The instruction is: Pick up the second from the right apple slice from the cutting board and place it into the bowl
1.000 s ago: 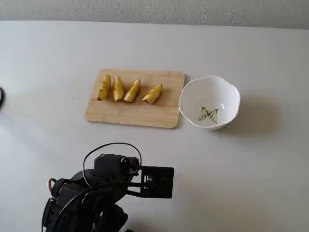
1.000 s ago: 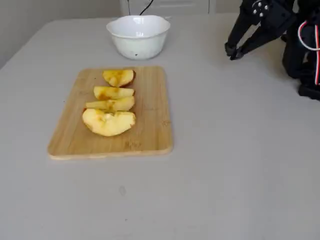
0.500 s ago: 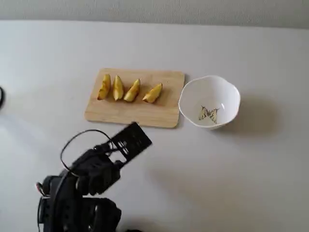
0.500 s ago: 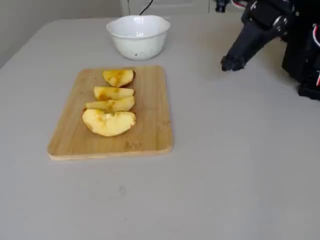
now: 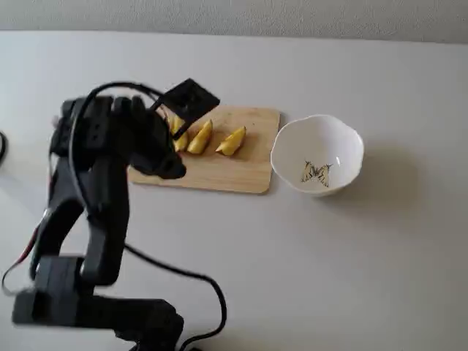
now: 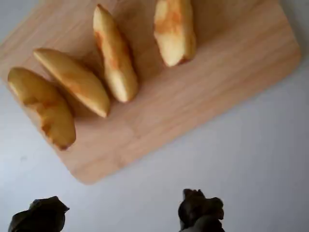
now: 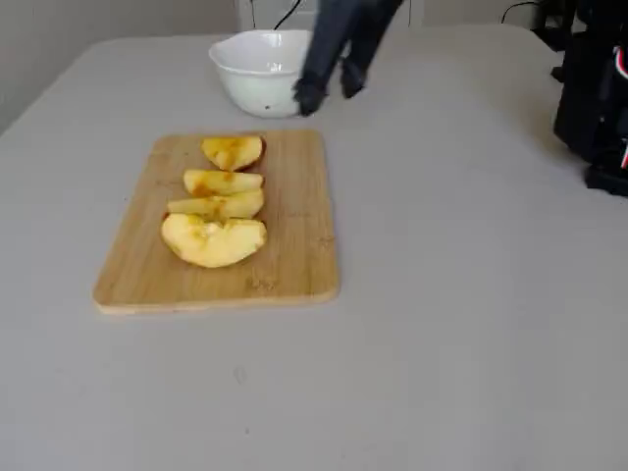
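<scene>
Four apple slices lie in a row on the cutting board (image 5: 241,175). The second slice from the bowl end (image 5: 199,137) shows in the wrist view (image 6: 116,53) and in the other fixed view (image 7: 224,182). The white bowl (image 5: 344,142) with a butterfly drawing stands empty just right of the board; it is also in the other fixed view (image 7: 257,69). My gripper (image 6: 120,215) is open and empty, held above the table just off the board's near long edge, with its fingertips (image 6: 200,210) wide apart. In the fixed views it is a dark shape (image 5: 170,170) (image 7: 329,90).
The arm's body (image 5: 95,219) and base stand on the table in front of the board, with a black cable (image 5: 212,292) trailing in front. The arm hides the left end of the board in a fixed view. Dark equipment (image 7: 599,88) stands at the right edge of the other fixed view.
</scene>
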{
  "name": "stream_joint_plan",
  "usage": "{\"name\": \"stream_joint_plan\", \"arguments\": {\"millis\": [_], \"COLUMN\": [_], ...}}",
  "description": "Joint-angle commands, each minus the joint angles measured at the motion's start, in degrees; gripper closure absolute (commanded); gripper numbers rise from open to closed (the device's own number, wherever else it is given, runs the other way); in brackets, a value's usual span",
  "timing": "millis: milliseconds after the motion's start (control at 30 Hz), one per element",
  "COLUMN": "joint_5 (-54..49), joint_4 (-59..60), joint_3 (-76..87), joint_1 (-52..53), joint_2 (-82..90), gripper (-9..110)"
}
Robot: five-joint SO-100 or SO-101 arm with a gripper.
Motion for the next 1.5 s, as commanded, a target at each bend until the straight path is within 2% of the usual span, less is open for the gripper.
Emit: {"name": "stream_joint_plan", "arguments": {"millis": [0,167,333,500,533,1067,1267,1467], "joint_5": [-1.4,-2.2,-1.2,-0.4,0.0,0.4,0.4,0.7], "joint_4": [1.5,1.9,7.7,24.3,24.8,22.9,21.4,20.1], "joint_3": [-17.0,-25.6,-41.1,-78.2,-80.8,-80.4,-80.5,-80.6], "joint_1": [3.3,5.4,5.5,4.1,3.8,1.2,1.7,1.0], "joint_2": [-10.6,-18.5,-30.1,-50.5,-52.1,-58.6,-61.7,-63.6], "gripper": [69,69,69,69,69,71,76,86]}}
